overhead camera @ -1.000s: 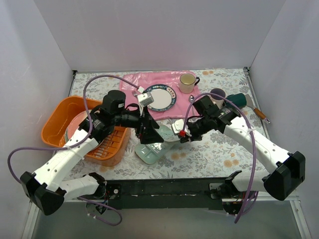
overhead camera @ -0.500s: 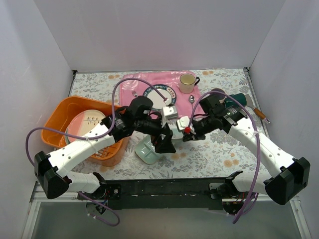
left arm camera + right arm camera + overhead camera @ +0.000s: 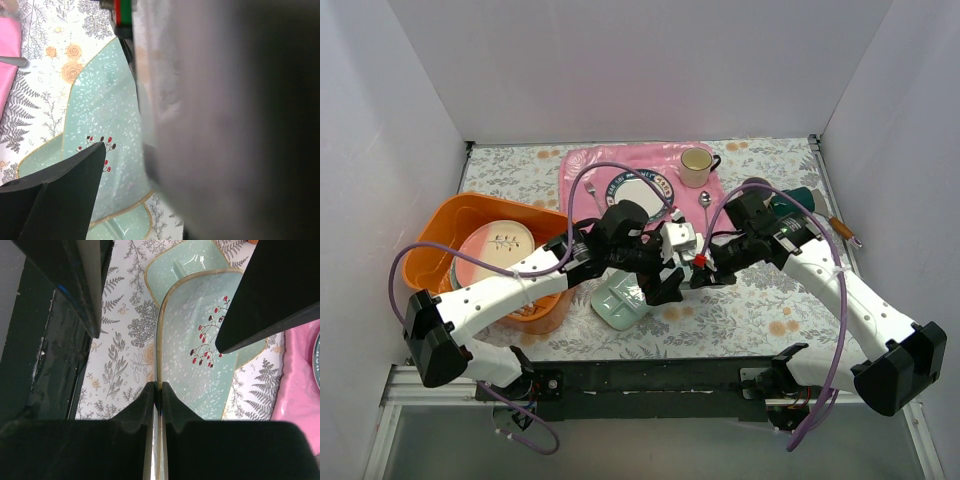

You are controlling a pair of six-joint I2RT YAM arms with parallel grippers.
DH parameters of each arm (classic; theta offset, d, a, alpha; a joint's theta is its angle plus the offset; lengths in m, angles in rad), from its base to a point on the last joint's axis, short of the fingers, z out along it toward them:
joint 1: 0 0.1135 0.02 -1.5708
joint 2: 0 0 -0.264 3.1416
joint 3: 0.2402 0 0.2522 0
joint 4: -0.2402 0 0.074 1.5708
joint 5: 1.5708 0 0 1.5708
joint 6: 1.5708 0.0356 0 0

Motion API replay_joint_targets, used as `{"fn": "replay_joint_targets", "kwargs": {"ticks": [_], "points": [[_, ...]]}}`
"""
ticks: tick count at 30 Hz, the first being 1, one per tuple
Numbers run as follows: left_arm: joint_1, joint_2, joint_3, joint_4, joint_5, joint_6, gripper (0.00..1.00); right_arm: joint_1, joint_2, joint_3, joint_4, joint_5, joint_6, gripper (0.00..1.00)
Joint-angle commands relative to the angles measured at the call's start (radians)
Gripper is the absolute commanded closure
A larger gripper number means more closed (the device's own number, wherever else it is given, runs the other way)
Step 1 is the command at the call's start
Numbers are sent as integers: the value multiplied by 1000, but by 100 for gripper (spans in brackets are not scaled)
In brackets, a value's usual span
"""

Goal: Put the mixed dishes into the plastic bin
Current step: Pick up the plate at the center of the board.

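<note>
Only wrist view shows right gripper [image 3: 158,388] pinching tray [image 3: 192,332].

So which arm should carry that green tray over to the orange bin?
Probably the left. The bin sits on its side, and the left fingers are at the tray. The right fingers pinch the tray's rim, but that arm would have to reach across.

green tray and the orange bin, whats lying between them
Nothing but a narrow strip of floral table cover between the green tray and the orange bin; the top view shows it. The left arm crosses over the bin nearby.
</note>
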Motion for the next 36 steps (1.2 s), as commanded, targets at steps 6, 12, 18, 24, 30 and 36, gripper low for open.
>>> {"fn": "replay_joint_targets", "kwargs": {"ticks": [6,12,18,24,30,36], "points": [[-42,-13,-20,-28,-133,58,17,-36,-59,31,80,-148,27,99],[-41,-111,-107,86,-119,90,10,-56,-64,34,63,-197,30,99],[-41,-176,-162,147,-96,121,9,-63,-70,43,39,-231,12,99],[-42,-187,-167,131,-37,181,9,-63,-73,63,-9,-257,-42,99],[-42,-162,-127,57,0,248,18,-62,-82,77,-92,-271,-162,99],[-41,-154,-110,19,8,270,37,-63,-90,83,-124,-289,-228,99]]}}
